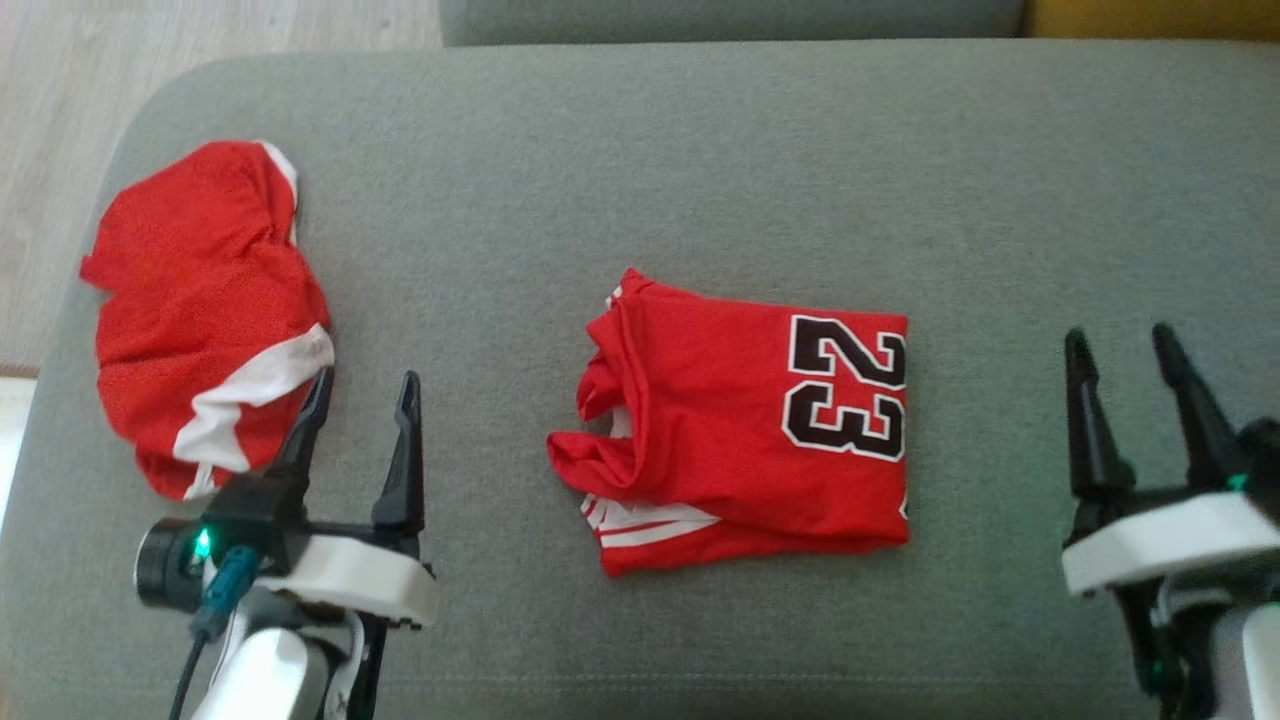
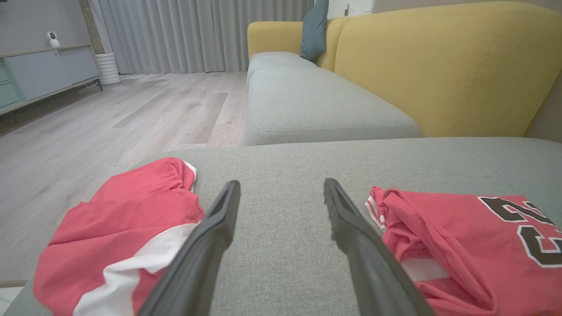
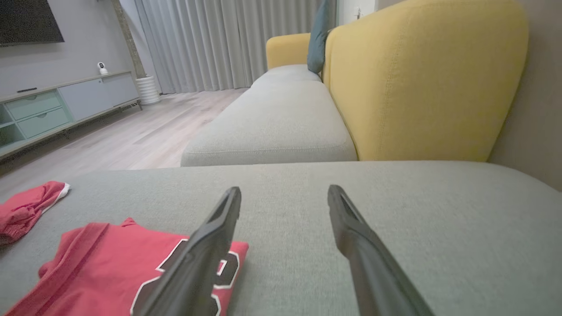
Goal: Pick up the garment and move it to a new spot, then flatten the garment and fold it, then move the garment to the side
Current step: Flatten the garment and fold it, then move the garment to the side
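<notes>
At the left end of the grey cushion [image 1: 650, 150] lies a rumpled pair of red shorts [image 1: 205, 310] with a white band, close to the cushion's left edge. Just beside them, toward the cushion's near edge, the left gripper [image 1: 365, 378] hovers with its fingers spread wide and nothing between them. Its outer finger is close to the white band, though I cannot tell whether it touches. At the middle of the cushion sits the red jersey [image 1: 740, 430], folded into a rough rectangle with the number 23 facing up. Its left side is bunched, with loose layers and striped trim poking out. Near the cushion's right end the right gripper [image 1: 1120, 335] is also fully open and empty, well apart from the jersey. The fold looks done, so I judge that shifting the jersey aside is what is left. The main risk is pinching only the top layer at the bunched side, which would peel the fold open as it lifts. Dragging it across the coarse cushion could also wrinkle it. The left fingers could snag the shorts and tug them off the cushion's left edge.
</notes>
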You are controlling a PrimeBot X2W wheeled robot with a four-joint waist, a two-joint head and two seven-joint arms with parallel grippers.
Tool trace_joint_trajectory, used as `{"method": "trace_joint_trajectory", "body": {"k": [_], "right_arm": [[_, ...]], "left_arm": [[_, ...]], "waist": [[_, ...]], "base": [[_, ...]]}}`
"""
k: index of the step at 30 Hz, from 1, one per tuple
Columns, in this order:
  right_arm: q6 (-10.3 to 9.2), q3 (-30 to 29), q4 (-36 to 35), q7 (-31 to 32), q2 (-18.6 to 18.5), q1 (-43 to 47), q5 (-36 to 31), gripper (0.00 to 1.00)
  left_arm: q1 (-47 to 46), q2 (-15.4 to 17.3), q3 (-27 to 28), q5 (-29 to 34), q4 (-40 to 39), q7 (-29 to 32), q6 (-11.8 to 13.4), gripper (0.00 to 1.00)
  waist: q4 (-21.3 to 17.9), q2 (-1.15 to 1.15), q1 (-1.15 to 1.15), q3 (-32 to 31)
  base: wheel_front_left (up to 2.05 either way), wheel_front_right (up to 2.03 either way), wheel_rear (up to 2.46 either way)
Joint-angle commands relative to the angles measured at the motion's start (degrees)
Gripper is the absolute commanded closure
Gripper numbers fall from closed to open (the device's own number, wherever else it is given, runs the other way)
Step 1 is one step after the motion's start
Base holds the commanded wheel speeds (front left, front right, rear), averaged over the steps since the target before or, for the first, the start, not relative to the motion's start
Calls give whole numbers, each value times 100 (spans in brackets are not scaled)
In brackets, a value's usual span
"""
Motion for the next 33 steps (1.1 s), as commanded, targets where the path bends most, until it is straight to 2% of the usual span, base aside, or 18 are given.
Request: {"method": "trace_joint_trajectory", "body": {"k": [1,12,33], "right_arm": [[37,84,-368,77,60,54,-68,0],[37,102,-735,304,287,793,-7,0],[37,37,-945,415,391,1041,5,0]], "left_arm": [[-33,166,285,-49,-230,21,63,0],[527,307,229,-82,-381,236,194,0],[687,458,194,-28,-617,376,369,0]], "waist": [[-113,0,0,-146],[-207,0,0,-767],[-232,0,0,-862]], "base": [[0,0,0],[0,0,0],[0,0,0]]}}
